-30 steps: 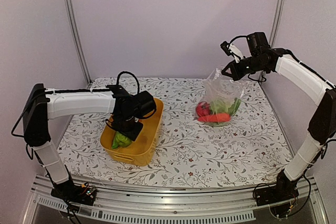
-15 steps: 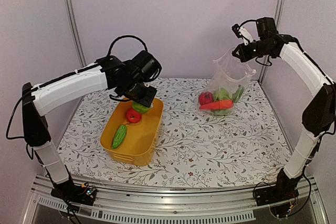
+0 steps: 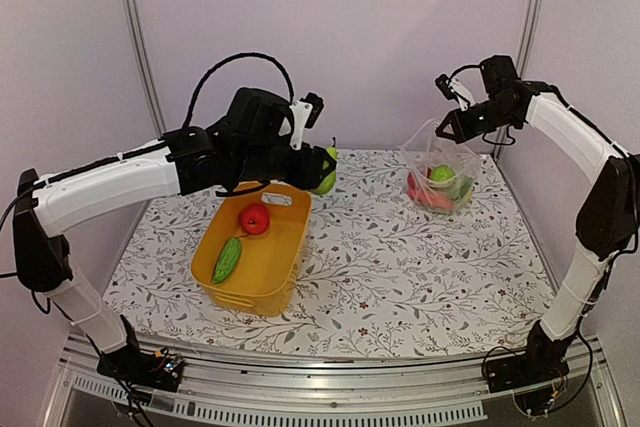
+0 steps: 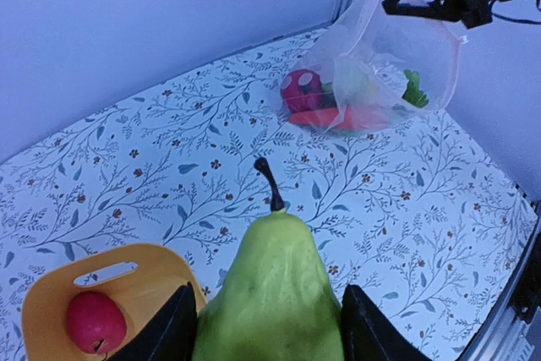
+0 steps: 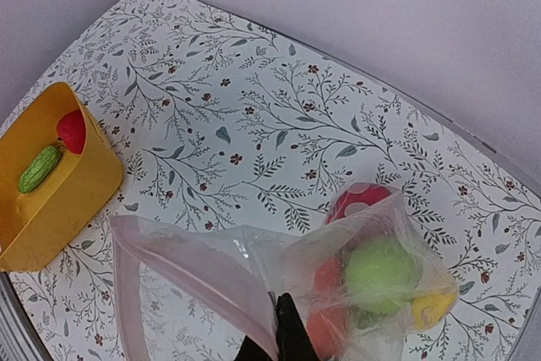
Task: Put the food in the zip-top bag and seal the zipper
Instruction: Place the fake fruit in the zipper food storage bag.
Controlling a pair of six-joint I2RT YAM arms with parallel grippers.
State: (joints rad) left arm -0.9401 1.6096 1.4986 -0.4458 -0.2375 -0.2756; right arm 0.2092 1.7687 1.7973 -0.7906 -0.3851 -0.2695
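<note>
Firstly, zip-top bag [image 3: 441,169]: clear, crinkled plastic, at the far right of the table, hanging from its upper edge with its loaded bottom down at the floral cloth [image 3: 400,277]. Mouth slack and part open. Zipper [image 5: 203,272]: faintly pink strip running along the mouth edge into the right gripper [image 5: 275,337].

Contents, seen through the plastic: one round green fruit [image 5: 382,270], one red piece with pale spots [image 4: 300,90], one orange carrot [image 4: 330,117], one yellow piece [image 5: 431,310], one dark green piece [image 4: 414,89].

Right gripper: raised above the bag, jaws pinched tight on the bag's top edge.

Pear [image 4: 275,293]: yellow-green, dark stem pointing out. Clasped at its wide end between the fingers of the left gripper [image 3: 312,163], held in the air just right of the basket [image 3: 290,247], well apart from the bag.

Basket: yellow, rectangular, left of centre. Holds one red apple [image 3: 254,218] and one green cucumber [image 3: 227,259], lying apart.
</note>
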